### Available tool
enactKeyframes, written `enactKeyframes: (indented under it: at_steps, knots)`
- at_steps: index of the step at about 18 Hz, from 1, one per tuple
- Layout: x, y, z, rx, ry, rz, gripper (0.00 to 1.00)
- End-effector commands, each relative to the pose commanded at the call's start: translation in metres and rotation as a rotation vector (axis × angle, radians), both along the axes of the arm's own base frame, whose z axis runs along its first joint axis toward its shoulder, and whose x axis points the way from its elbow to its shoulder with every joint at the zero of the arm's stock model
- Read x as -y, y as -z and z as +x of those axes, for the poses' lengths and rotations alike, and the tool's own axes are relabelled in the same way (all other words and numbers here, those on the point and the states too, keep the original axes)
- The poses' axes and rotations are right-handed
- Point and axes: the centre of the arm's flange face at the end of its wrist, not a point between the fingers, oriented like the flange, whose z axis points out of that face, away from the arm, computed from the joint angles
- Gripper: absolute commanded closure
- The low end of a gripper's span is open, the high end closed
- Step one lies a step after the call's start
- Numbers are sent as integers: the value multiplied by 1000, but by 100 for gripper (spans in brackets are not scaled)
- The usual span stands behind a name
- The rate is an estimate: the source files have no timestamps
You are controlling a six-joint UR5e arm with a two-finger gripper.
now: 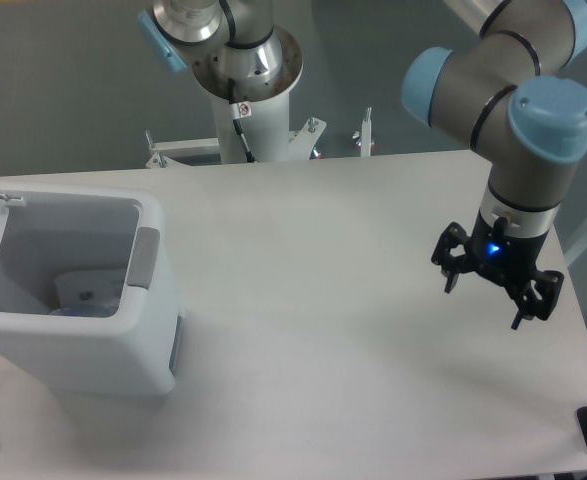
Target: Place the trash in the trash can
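The end effector (484,302) hangs above the right side of the smooth white bench (323,260), its two black fingers spread apart and holding nothing. The trash can (78,300), a boxy white plastic bin with rounded corners and a grey side panel, stands at the left with its hinged lid raised. Pale trash (85,292) lies at its bottom; details are unclear.
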Motion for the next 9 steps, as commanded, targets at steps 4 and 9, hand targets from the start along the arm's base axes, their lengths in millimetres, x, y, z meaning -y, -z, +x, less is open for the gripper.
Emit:
enactKeyframes:
  at_steps: [4,9]
  knots:
    - [0,7,3,7,2,-14,0]
    - [2,11,8,14,3,-21,0]
